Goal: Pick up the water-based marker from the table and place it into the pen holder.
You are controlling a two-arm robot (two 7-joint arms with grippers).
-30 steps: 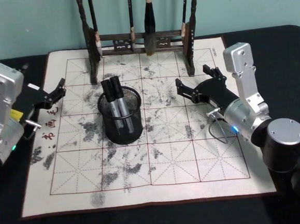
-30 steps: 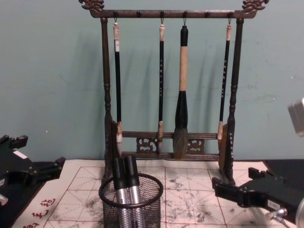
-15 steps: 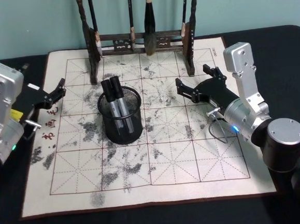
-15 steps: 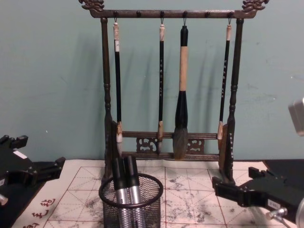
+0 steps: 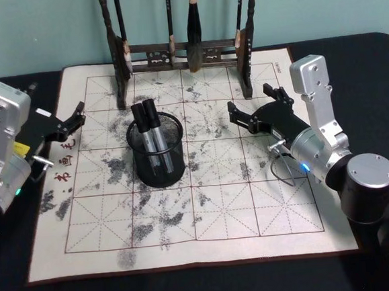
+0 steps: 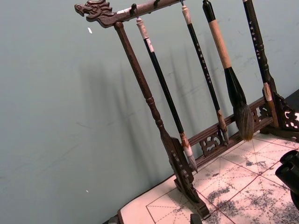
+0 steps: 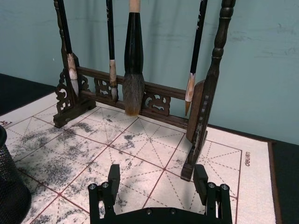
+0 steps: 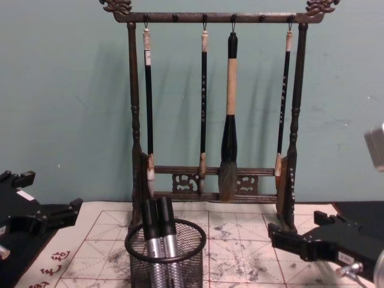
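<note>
The black wire-mesh pen holder (image 5: 157,155) (image 8: 165,258) stands on the white gridded mat (image 5: 220,211), left of its middle. Two water-based markers (image 5: 149,125) (image 8: 159,231) with black caps and silver bodies stand inside it, leaning slightly left. My left gripper (image 5: 74,120) (image 8: 51,193) hovers at the mat's left edge, open and empty, well left of the holder. To the right of the holder, above the mat, my right gripper (image 5: 250,98) (image 7: 157,176) (image 8: 295,227) is open with nothing between its fingers. The holder's mesh wall (image 7: 9,191) also appears in the right wrist view.
A tall dark carved wooden brush rack (image 5: 180,52) (image 8: 216,180) (image 7: 140,95) (image 6: 187,154) with several hanging brushes stands at the mat's back edge, close behind the holder. Black tabletop (image 5: 376,57) surrounds the mat. The front half of the mat holds only ink stains.
</note>
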